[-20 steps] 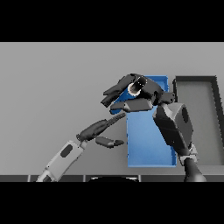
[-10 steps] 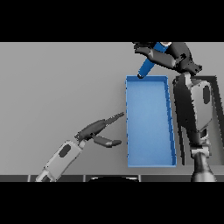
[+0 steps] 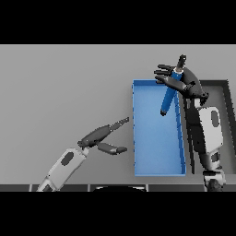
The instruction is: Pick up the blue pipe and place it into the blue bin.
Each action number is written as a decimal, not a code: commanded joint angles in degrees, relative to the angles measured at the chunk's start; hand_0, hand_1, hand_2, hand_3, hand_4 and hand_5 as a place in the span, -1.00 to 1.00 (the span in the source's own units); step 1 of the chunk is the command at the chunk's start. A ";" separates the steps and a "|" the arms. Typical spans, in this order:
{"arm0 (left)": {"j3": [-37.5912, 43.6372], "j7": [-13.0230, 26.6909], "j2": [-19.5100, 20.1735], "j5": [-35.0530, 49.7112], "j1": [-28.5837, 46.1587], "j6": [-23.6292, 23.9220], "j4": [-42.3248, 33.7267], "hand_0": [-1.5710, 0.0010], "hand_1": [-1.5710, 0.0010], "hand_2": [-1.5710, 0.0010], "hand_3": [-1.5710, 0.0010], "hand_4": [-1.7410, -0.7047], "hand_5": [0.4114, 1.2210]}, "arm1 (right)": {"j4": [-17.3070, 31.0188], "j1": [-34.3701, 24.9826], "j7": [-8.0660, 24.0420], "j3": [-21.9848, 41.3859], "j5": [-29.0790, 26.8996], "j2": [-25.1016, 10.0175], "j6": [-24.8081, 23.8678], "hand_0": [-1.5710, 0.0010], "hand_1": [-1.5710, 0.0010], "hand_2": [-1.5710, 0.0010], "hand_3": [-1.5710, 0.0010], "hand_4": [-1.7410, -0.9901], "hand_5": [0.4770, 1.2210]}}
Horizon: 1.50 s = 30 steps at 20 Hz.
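The blue pipe [image 3: 168, 98] with dark ends hangs tilted over the far right part of the blue bin [image 3: 137, 138], its lower end inside the bin's outline. My right hand [image 3: 180, 82] is above the bin's far right corner, touching the pipe's upper part. Its fingers reach to the left around the pipe and the thumb points left across it, so the hand is holding the pipe. My left hand [image 3: 97, 135] hovers left of the bin, open, with straight fingers pointing at the bin's left wall.
A dark grey bin [image 3: 226, 95] stands right of the blue one, partly hidden behind my right arm. Grey table surface stretches to the left and far side.
My right hand has come nearer and lower over the bin's far end and kept its fingers around the pipe. The pipe has swung from slanted above the rim to hanging down into the bin. The left hand barely moved.
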 commanded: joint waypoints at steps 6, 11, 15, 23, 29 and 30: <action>-0.25 0.07 -0.55 -0.37 0.15 0.49 0.15 1.00 1.00 1.00 1.00 0.65 -0.88 | 1.82 7.80 0.00 13.79 -5.12 -6.33 -3.80 -1.00 -1.00 -1.00 -1.00 -0.60 0.71; -0.76 0.37 -0.55 -0.51 0.62 0.47 -0.73 1.00 1.00 1.00 1.00 0.65 -0.90 | 8.16 2.93 0.00 33.54 -22.26 -15.79 -12.66 -0.06 0.05 0.09 0.27 -0.07 0.88; -0.30 1.12 -0.88 -0.16 0.18 0.56 0.01 1.00 1.00 1.00 1.00 0.64 -0.90 | 8.59 -1.24 -0.04 42.97 -24.67 -19.55 -10.02 0.56 0.61 0.63 0.70 0.42 0.48; -0.43 0.01 -0.49 -0.37 0.95 0.56 -0.21 1.00 1.00 1.00 1.00 0.61 -0.89 | 10.56 -2.20 -3.54 47.88 -15.50 -19.27 -9.85 0.93 0.93 0.94 0.95 0.64 -0.30; -0.03 0.39 -1.34 0.26 -0.24 0.38 0.68 1.00 1.00 1.00 1.00 0.58 -0.87 | 10.25 -2.12 -4.18 47.65 -15.56 -19.59 -9.83 0.98 0.98 0.98 0.99 0.64 -0.45; -0.36 0.54 -1.45 0.25 0.34 0.39 0.53 1.00 1.00 1.00 1.00 0.58 -0.86 | 9.46 -2.04 -3.67 47.56 -15.95 -19.94 -9.74 0.98 0.99 0.99 0.99 0.62 -0.47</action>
